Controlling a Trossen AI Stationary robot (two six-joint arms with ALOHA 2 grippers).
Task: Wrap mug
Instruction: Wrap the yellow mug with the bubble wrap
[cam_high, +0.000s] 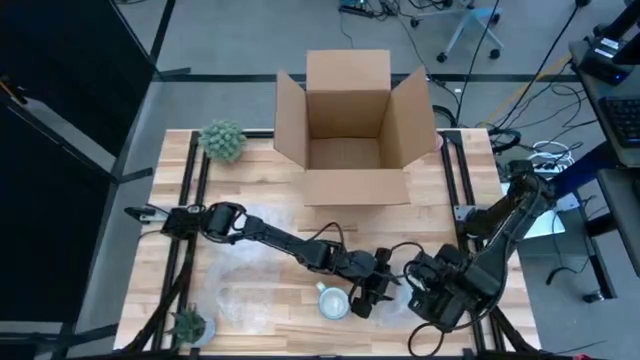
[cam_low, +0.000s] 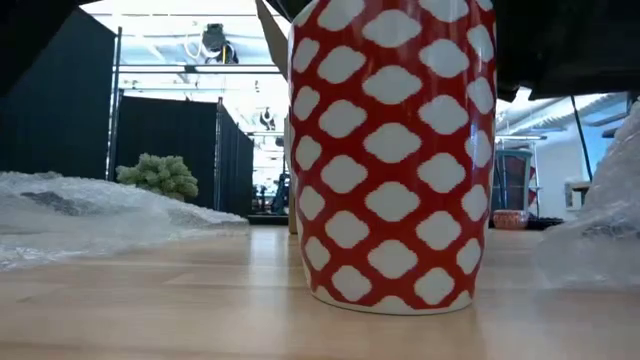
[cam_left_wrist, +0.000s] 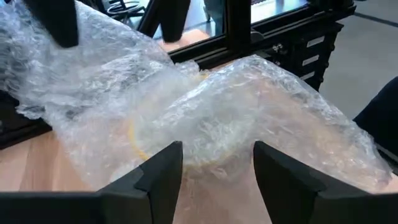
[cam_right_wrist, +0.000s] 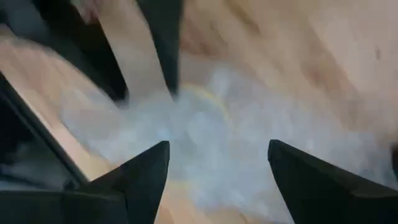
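A red mug with white spots (cam_low: 390, 150) stands upright on its base on the wooden table, near the front edge; from above its white inside shows (cam_high: 333, 300). Just right of the mug my left gripper (cam_high: 368, 292) is open, its fingers (cam_left_wrist: 158, 180) over a crumpled lump of bubble wrap (cam_left_wrist: 217, 118). A yellowish ring (cam_left_wrist: 138, 146) shows through the wrap. My right gripper (cam_high: 415, 288) faces it from the right, also open (cam_right_wrist: 217, 180), above the same wrap (cam_right_wrist: 205, 137). Whether either gripper touches the wrap cannot be told.
An open cardboard box (cam_high: 350, 130) stands at the table's far middle. A small green plant (cam_high: 222, 140) sits far left, another (cam_high: 190, 323) at the near left corner. More bubble wrap (cam_high: 240, 285) lies left of the mug, also seen low (cam_low: 80, 215).
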